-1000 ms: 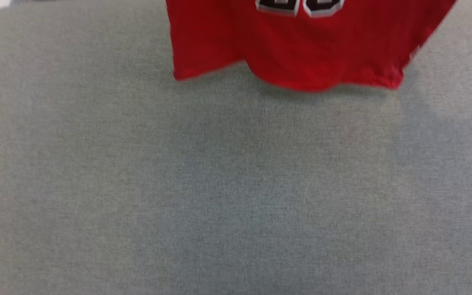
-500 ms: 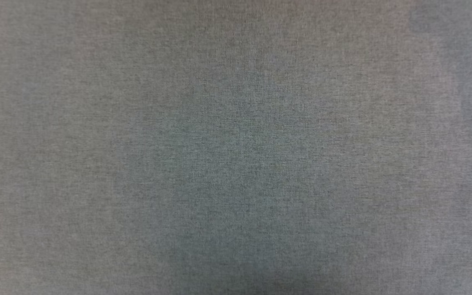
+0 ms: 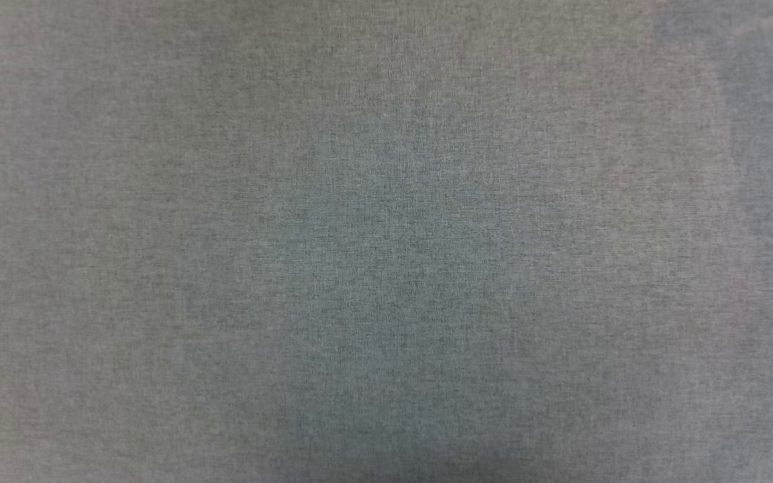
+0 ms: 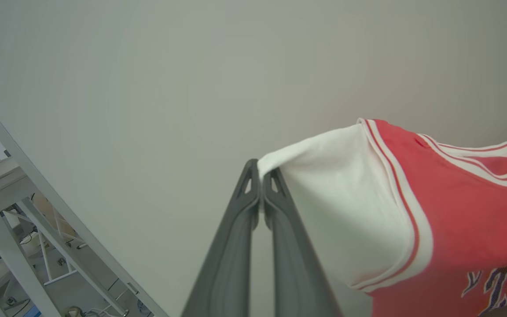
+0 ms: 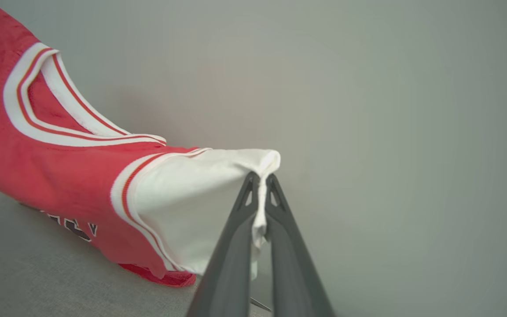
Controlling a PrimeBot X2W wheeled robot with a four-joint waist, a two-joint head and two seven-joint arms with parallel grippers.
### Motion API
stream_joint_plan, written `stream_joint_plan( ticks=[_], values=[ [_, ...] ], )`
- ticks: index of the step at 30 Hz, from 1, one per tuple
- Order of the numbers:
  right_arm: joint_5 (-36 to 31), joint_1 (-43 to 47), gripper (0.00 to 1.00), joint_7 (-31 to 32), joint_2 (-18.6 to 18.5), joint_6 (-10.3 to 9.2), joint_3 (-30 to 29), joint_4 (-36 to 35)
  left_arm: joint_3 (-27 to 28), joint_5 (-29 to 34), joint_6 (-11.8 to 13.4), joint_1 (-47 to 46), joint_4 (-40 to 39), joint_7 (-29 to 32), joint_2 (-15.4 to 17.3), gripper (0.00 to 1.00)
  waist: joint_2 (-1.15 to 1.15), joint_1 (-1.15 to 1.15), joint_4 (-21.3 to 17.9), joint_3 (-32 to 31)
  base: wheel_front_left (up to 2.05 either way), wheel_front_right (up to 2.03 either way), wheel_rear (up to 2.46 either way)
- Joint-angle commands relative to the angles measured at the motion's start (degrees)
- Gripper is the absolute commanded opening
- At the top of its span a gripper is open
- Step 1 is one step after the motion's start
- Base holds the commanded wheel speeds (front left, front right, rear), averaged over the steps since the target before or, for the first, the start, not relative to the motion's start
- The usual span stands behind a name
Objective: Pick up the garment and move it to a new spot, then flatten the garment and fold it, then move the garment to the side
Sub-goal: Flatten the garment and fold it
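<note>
White sleeve hems (image 4: pixel 288 158) are all your left claw (image 4: pixel 260 171) and right claw (image 5: pixel 260 179) pinch on the garment (image 4: pixel 456 211); jerk, and thin fabric could slip free.

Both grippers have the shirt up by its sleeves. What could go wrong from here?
1. The left gripper pinches just the tip of a white sleeve of the garment; a tug might pull it free.
2. The right gripper holds a bunched sleeve edge, so stretching the arms apart could make it slip.
3. The red hem crumples on the grey surface; lowering now may fold it under.
</note>
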Motion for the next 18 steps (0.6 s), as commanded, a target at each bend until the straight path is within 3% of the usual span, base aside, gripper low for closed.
stream_joint_plan(
  ticks=[1,8,18],
  values=[
    [1.5,2.5,0.00,-1.4,0.0,-0.04,0.4,-0.3,1.3,0.3,1.1,3.9,-2.2,-0.3,0.8,0.00,0.00,-0.01,0.1,-2.2,0.00,0.00,0.00],
    [5.1,15.8,0.00,-7.4,-1.5,-0.04,3.5,-1.3,5.9,1.9,4.5,25.4,-12.8,-0.3,3.4,0.00,0.00,-0.01,0.7,-7.4,0.00,0.00,0.00],
    [8.0,38.8,0.00,-11.9,-5.1,-0.04,7.1,-5.9,11.2,1.1,7.4,51.5,-20.5,-0.4,2.3,0.00,0.00,-0.01,1.1,-15.1,0.00,0.00,0.00]
  ],
)
